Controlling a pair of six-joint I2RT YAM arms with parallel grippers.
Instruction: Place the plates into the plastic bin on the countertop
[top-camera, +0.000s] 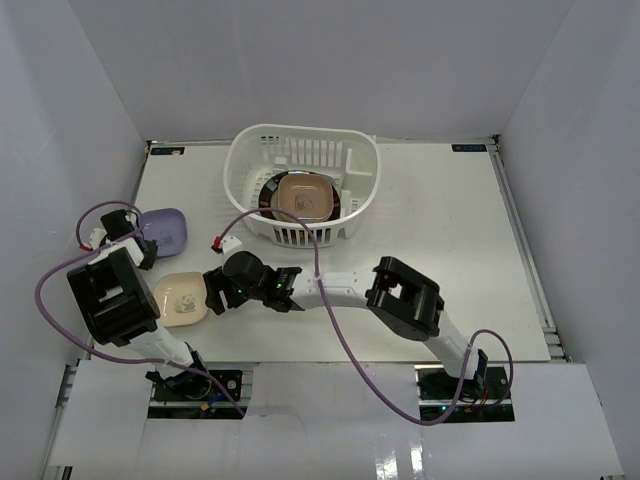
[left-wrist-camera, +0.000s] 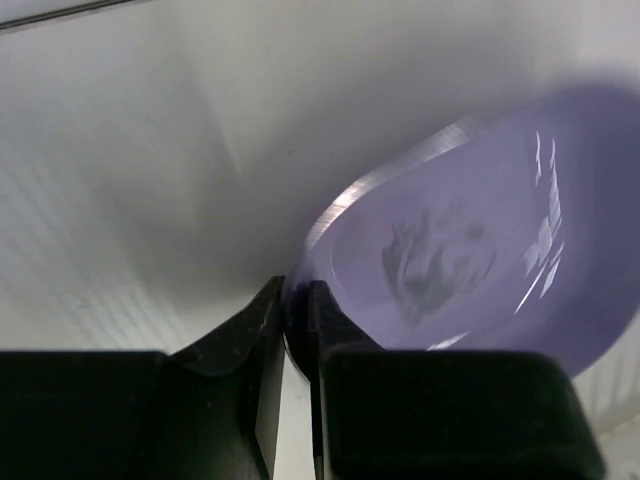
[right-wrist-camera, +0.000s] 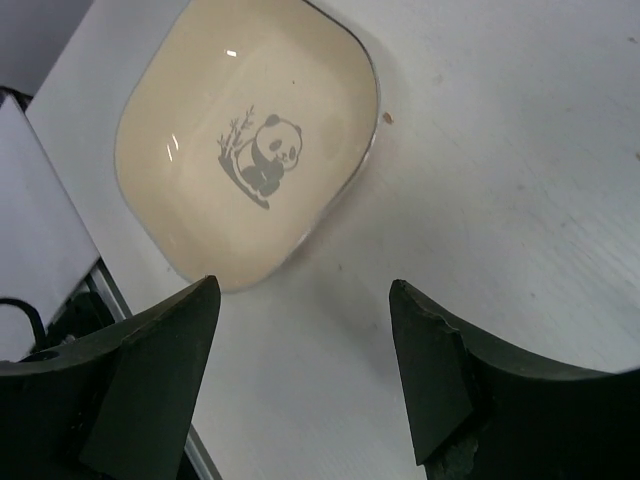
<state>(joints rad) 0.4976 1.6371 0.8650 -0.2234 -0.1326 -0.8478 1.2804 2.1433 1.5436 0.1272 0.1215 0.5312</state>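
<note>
The white plastic bin (top-camera: 360, 170) stands at the back middle of the countertop (top-camera: 450, 260). In it lies the large dark-rimmed plate (top-camera: 268, 192) with a beige dish (top-camera: 303, 196) on top. My left gripper (top-camera: 147, 248) is shut on the rim of the lavender dish (top-camera: 165, 228), which fills the right of the left wrist view (left-wrist-camera: 470, 260). My right gripper (top-camera: 215, 293) is open just right of the cream panda dish (top-camera: 181, 298). In the right wrist view that dish (right-wrist-camera: 250, 140) lies ahead of the open gripper (right-wrist-camera: 305, 300), not between the fingers.
Purple cables loop over the left arm and across the table front. Pale grey walls close in the left, back and right sides. The table's near edge and arm bases lie just below the cream dish.
</note>
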